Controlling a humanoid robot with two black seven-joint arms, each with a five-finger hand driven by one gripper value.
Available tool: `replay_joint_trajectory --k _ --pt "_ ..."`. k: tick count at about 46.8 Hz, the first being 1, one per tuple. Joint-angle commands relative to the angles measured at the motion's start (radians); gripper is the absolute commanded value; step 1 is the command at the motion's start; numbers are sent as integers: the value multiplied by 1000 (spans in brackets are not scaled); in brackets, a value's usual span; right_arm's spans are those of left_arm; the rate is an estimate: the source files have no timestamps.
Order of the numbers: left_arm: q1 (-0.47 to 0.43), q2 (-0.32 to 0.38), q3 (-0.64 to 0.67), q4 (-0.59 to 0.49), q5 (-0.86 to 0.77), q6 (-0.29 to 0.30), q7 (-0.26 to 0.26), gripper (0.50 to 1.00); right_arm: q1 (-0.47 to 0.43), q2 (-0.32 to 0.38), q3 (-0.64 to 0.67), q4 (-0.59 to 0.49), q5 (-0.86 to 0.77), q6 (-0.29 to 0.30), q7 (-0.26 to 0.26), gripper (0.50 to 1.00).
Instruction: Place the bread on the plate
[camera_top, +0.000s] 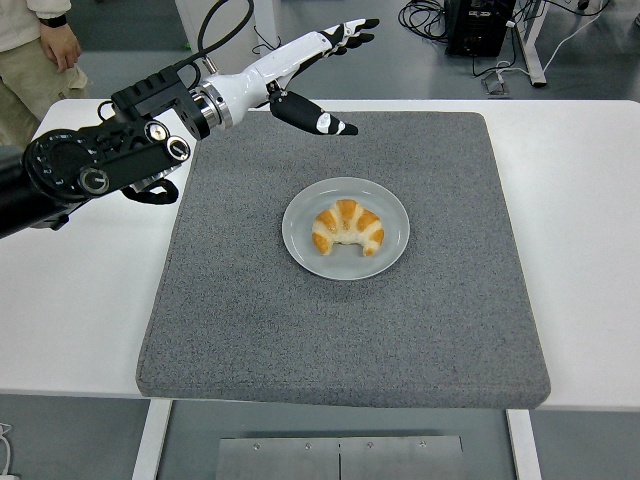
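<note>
A golden croissant (347, 228) lies on the round grey plate (391, 213) in the middle of the grey mat (340, 330). My left hand (335, 70), white with black fingertips, is raised high above the mat's far left part, well clear of the plate. Its fingers are spread and hold nothing. The black left arm (90, 165) runs in from the left edge. No right arm shows.
A person (35, 55) in light trousers stands at the top left, beyond the table's corner. The white table (580, 250) shows on both sides of the mat. A white post, cables and a black box stand on the floor behind.
</note>
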Motion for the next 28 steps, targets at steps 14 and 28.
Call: replay_joint_trajectory --k 14,28 --pt "78 18 -154 20 -92 -3 -4 974 0 0 0 0 0 1 0 1000" --pt "142 -50 -257 130 -153 -10 6 974 0 0 0 0 0 1 0 1000"
